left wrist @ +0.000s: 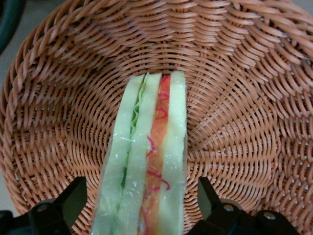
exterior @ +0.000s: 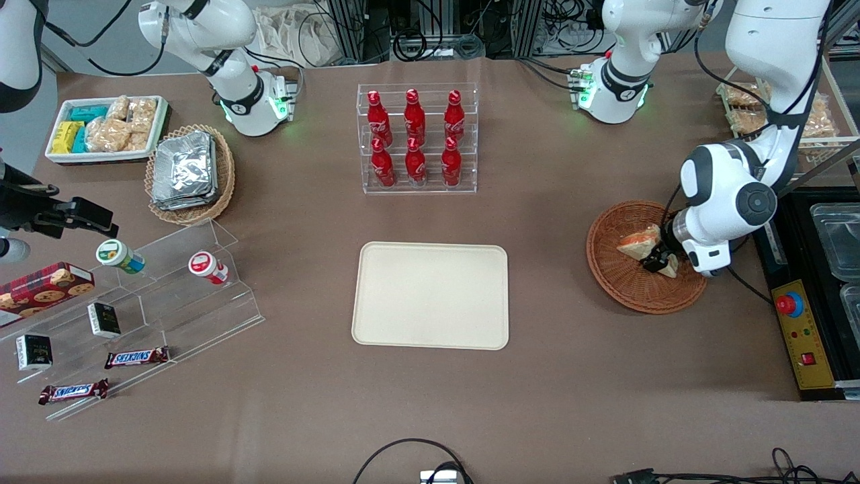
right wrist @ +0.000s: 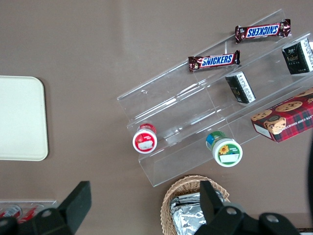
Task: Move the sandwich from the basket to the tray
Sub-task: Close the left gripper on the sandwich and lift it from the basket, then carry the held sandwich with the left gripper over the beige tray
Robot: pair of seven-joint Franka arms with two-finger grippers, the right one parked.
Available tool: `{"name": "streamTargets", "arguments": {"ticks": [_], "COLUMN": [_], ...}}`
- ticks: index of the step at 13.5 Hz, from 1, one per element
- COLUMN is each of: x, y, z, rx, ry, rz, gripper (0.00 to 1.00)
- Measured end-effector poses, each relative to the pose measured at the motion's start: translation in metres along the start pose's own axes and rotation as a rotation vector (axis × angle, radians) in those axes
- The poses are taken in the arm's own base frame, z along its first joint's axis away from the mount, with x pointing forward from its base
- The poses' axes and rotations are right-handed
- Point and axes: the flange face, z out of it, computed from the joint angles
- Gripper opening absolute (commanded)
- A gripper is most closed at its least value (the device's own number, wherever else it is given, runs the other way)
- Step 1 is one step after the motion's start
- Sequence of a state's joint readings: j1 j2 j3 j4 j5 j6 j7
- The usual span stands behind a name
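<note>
In basket [exterior: 631,282], front view: gripper [exterior: 660,261] down low over sandwich [exterior: 638,240], near working arm's end of table. Tray [exterior: 430,296] sits well apart at table middle, nothing on it. Bottle rack [exterior: 416,138] stands farther from camera, not in way.

Wrist view: sandwich [left wrist: 146,161] stands on edge between fingers [left wrist: 66,203]. Jaws wide open, one each side, not touching bread, likely lined up to pinch. Basket [left wrist: 244,98] wall curves up around.

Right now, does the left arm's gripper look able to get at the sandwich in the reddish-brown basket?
Probably yes. The gripper is down inside the wicker basket, its fingers open on either side of the sandwich, apart from it. Nothing lies between them and the wedge, so closing looks unobstructed.
</note>
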State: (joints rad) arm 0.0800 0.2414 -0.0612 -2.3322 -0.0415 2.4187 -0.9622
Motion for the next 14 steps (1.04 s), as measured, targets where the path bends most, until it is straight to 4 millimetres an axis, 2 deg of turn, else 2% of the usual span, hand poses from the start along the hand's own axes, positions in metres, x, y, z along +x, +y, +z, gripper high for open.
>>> {"name": "streamTargets", "arguments": {"ticks": [3,4,5,10,12,14], "x": [0.000,0.000,0.000,0.001,0.004,0.007], "y": [0.000,0.000,0.000,0.004,0.012,0.027], "z": [0.001,0.001,0.001,-0.006,-0.026,-0.067], "rx": [0.001,0.001,0.001,0.002,0.026,0.053], "ry": [-0.001,-0.001,-0.001,-0.002,-0.020,-0.038], "rz": [0.000,0.000,0.000,0.004,0.009,0.022], "gripper": [0.17,0.03,0.00,0.00,0.00,0.00]}}
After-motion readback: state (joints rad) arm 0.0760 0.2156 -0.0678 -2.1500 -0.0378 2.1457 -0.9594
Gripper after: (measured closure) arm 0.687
